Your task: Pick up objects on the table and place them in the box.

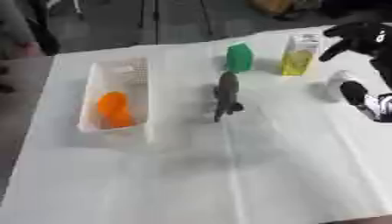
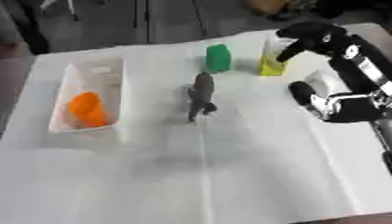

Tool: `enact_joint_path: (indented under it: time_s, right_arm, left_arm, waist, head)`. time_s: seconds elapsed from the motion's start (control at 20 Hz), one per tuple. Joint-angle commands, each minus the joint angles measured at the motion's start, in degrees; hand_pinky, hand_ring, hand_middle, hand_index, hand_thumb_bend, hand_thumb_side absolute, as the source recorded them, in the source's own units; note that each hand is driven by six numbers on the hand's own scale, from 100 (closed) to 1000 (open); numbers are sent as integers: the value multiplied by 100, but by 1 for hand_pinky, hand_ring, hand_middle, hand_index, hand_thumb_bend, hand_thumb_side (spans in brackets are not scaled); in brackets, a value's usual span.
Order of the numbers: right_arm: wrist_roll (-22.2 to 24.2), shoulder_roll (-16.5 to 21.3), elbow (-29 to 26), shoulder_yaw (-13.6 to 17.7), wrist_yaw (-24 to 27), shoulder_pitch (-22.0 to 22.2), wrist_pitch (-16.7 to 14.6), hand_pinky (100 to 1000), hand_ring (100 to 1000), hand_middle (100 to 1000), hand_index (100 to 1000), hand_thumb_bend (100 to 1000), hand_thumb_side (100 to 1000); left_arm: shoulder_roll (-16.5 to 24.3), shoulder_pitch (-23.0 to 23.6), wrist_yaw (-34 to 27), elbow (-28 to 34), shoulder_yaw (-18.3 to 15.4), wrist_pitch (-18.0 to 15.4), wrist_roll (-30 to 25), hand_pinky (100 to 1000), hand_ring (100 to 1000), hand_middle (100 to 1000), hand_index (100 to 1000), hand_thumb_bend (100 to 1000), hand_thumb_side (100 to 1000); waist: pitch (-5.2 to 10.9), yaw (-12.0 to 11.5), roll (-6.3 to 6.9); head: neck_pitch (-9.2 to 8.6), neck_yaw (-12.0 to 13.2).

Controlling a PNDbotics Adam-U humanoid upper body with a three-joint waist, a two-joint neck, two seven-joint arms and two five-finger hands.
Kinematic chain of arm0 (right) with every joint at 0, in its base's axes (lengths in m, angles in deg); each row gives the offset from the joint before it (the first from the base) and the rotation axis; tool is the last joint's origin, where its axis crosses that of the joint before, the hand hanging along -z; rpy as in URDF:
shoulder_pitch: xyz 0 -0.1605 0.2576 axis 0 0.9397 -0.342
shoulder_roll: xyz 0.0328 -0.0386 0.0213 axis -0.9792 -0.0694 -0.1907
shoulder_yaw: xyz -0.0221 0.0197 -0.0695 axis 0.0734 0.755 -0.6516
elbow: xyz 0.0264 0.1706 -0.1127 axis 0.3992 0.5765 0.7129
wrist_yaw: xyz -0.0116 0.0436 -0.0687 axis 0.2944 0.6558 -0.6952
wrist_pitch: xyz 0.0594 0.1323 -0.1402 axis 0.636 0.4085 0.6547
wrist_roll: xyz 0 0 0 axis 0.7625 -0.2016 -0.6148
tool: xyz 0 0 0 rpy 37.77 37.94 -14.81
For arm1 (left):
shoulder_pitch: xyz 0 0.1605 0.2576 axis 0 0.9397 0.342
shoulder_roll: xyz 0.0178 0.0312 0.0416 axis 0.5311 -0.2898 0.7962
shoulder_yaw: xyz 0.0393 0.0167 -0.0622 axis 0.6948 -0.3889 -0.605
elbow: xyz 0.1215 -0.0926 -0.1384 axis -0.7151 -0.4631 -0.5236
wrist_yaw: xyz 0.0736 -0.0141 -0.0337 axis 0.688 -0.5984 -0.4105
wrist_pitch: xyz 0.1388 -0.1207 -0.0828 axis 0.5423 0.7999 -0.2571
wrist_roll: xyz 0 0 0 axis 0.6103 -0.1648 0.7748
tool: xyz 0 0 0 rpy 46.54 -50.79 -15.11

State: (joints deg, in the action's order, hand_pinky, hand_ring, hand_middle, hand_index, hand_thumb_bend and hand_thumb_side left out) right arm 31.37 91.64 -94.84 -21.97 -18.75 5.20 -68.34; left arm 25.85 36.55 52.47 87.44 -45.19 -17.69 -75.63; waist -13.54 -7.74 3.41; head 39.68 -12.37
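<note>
A white slatted box (image 1: 90, 87) stands on the left of the table, with orange items (image 1: 113, 109) lying inside. In the middle a grey animal figure (image 1: 227, 94) stands on the white cloth. Behind it are a green block (image 1: 239, 57) and a clear carton with a yellow lower half (image 1: 297, 59). My right hand (image 2: 310, 33) hovers just right of and above the yellow carton, its fingers drooping relaxed, holding nothing. The black and silver forearm (image 2: 348, 105) runs down the right side. My left hand is out of sight.
A white rounded shape (image 2: 321, 81) shows next to the forearm; I cannot tell whether it belongs to the arm. The table's far edge lies just behind the green block and the carton. A person's sleeve (image 1: 15, 39) is at the far left.
</note>
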Motion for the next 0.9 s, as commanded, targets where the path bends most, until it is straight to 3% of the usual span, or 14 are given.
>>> enact_joint_path:
  time_s: [0.05,0.45,0.9]
  right_arm:
    - [-434,477,303,70,-708,-96,-261,723,704,856,907,349,443]
    - [-1090,952,1388,4,-1675,-259,-673,765,751,882,908,343,493]
    - [-1526,1159,2295,-29,-2278,-363,-810,812,785,891,909,326,555]
  left_arm:
    - [71,-45,7,106,-9,-10,-29,575,697,838,907,485,929]
    - [82,-45,10,94,5,-13,-55,575,697,839,907,483,930]
    - [95,-55,11,91,21,-18,-84,575,697,838,908,479,932]
  waist:
    - [-11,-5,-86]
    - [-22,-50,-100]
    - [-24,-108,-111]
  head:
    - [-52,-8]
    - [-47,-21]
    - [-52,-14]
